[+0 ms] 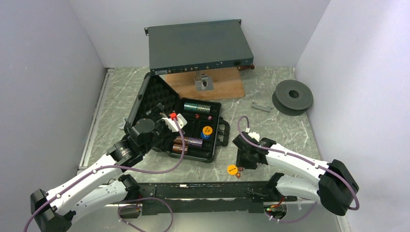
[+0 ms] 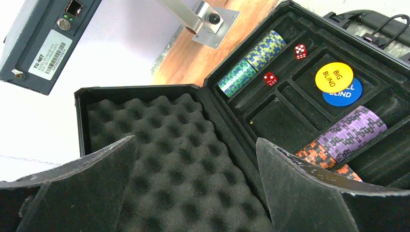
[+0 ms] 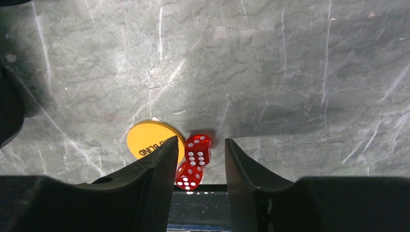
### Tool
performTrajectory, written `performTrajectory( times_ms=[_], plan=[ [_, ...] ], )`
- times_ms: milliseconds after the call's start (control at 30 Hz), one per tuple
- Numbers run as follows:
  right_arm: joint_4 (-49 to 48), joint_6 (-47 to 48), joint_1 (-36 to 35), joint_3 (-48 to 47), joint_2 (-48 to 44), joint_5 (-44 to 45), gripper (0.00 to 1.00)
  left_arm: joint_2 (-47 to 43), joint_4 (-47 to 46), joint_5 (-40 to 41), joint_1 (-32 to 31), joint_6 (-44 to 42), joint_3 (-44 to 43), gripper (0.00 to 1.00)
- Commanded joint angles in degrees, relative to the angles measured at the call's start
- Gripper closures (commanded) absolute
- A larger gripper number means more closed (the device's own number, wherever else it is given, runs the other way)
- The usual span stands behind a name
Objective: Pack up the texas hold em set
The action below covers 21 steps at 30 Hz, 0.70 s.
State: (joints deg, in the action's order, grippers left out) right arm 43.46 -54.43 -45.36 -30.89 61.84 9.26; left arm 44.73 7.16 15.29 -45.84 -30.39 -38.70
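The black case [image 1: 218, 137] lies open, its foam-lined lid [image 2: 169, 145] tipped back to the left. In its tray are a green chip stack [image 2: 251, 63], a purple and orange chip stack [image 2: 355, 133], two red dice [image 2: 300, 50], and a yellow disc [image 2: 334, 76] lying on a blue disc [image 2: 345, 94]. My left gripper [image 2: 196, 140] hovers open over the lid foam, holding nothing. On the table to the right of the case, my right gripper [image 3: 201, 140] stands open with narrowed jaws astride two red dice [image 3: 198, 150]. An orange disc [image 3: 147, 137] lies just left of them, partly under the left finger.
A grey-blue rack unit [image 1: 198, 46] stands at the back over a wooden board [image 1: 222, 87] with a metal stand [image 1: 204, 82]. A dark spool [image 1: 292, 95] and a small grey bracket [image 1: 261, 107] lie at the back right. A black rail [image 1: 203, 191] runs along the near edge.
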Motion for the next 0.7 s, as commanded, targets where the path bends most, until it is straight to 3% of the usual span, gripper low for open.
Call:
performTrajectory(
  times_ms=[0, 667],
  plan=[
    [-1.1, 0.2, -0.3, 0.7, 0.0, 0.2, 0.58, -0.5, -0.8, -0.6, -0.2, -0.2, -1.6, 0.01],
    [-2.3, 0.7, -1.0, 0.7, 1.7, -0.7, 0.73, -1.0, -0.9, -0.5, -0.3, -0.4, -1.6, 0.01]
  ],
)
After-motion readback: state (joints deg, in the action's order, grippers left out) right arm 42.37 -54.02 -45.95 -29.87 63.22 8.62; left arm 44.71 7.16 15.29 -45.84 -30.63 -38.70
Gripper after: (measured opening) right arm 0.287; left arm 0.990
